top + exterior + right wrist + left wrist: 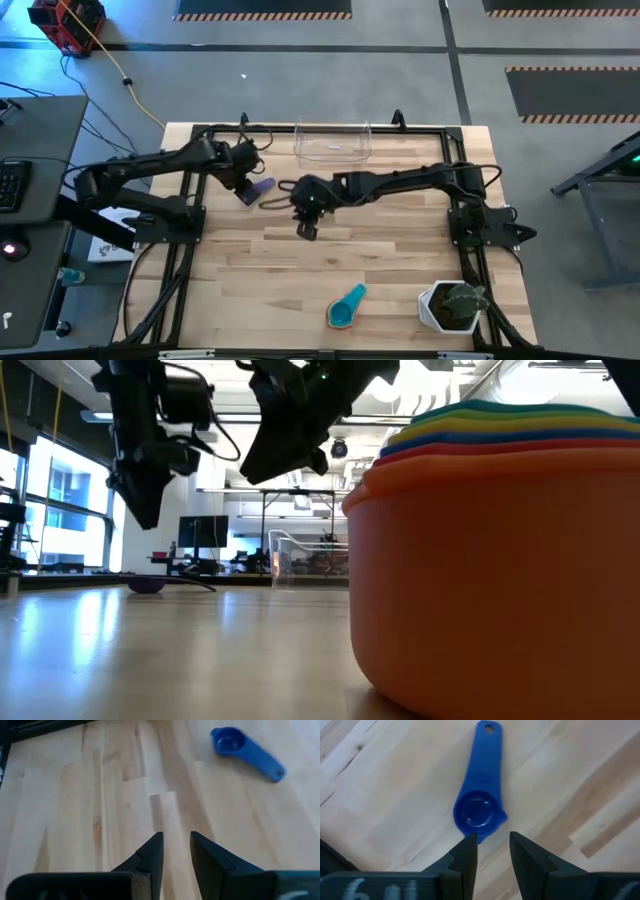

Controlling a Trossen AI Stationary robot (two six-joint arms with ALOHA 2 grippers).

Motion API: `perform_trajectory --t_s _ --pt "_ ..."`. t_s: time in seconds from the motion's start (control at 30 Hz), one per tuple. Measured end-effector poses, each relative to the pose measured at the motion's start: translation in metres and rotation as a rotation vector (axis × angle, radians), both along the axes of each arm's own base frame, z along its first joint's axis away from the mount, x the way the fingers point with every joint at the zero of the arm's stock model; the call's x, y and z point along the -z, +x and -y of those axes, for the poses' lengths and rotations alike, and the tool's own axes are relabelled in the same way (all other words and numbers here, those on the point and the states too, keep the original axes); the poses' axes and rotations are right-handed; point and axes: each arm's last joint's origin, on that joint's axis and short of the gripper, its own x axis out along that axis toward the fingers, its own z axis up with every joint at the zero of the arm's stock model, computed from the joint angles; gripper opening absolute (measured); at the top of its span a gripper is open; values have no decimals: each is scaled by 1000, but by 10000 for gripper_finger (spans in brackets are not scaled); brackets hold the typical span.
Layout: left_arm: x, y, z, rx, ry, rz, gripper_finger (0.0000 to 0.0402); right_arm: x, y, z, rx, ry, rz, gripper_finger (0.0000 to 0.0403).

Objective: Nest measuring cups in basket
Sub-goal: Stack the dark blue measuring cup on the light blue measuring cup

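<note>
In the overhead view, the left pincer (250,188) sat in the upper left part of the wooden counter (330,270), directly over a small purple-blue measuring cup (262,187) that lay flat on the boards. Its own wrist camera showed that cup (479,809) just ahead of the two dark fingers (466,860), bowl nearest them and handle pointing away; the fingers stood parted with a narrow gap, grasping nothing, and one tip lay at the rim of the bowl, though whether it touched could not be told.

The right pincer (306,228) was near the middle of the frame, a little right of and below the left one, over bare wood. Its fingers (150,857) were likewise slightly apart and empty, and the same blue cup (246,751) showed toward the upper right of its wrist picture, well apart from the tips.

The clear basket (333,142) stood at the upper centre of the counter, near the far edge, with no cup visible in it. A stack of nested cups (347,306), light blue on top, rested at the lower centre; in the table-level view it filled the right side as an orange bowl with red, blue, yellow and green rims above it (500,560). A white pot with a green plant (452,307) stood at the lower right.
</note>
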Motion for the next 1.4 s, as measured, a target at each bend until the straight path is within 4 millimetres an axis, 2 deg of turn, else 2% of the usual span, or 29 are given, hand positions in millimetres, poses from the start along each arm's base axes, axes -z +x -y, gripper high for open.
perform_trajectory --t_s 0.23,0.47,0.73,1.23,1.4 --pt "19 5 -15 -11 -41 -96 104 -5 -2 24 14 17 12 87" --pt "37 10 -26 -37 -83 -173 104 -12 -6 38 37 9 29 87" --pt "53 14 -35 -62 -114 -220 104 -13 -7 39 30 0 30 87" --pt "73 20 -44 -60 -134 -252 103 -13 -7 39 30 0 26 87" --pt "73 20 -44 -53 -135 -254 78 -13 -7 38 30 1 26 87"
